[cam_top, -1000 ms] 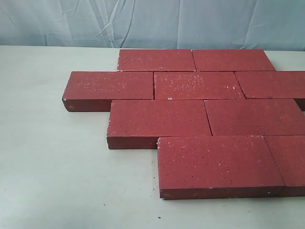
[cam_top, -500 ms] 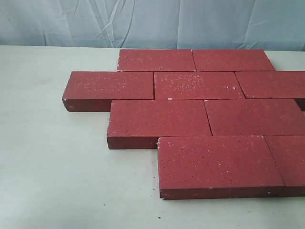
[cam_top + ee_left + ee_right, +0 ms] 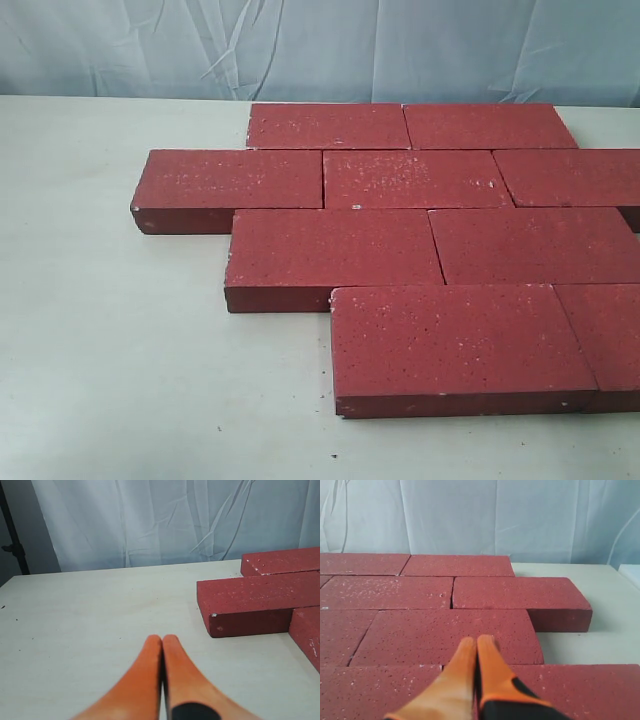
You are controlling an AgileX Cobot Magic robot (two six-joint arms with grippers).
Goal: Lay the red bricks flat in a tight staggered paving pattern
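On the worktop (image 3: 110, 350), the exterior view shows the red bricks (image 3: 400, 240) lying flat in four tight, staggered rows. None has shifted in the last second, so the paving looks finished. In the left wrist view, the left gripper (image 3: 162, 639), clenched on nothing, hovers over bare worktop beside the pattern's edge. In the right wrist view, the right gripper (image 3: 476, 640), likewise clenched and empty, hangs low over the bricks.

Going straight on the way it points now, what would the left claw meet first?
The way looks free: the left claw points across bare table, the red bricks lying off to one side. The white curtain comes first, though depth is unclear.
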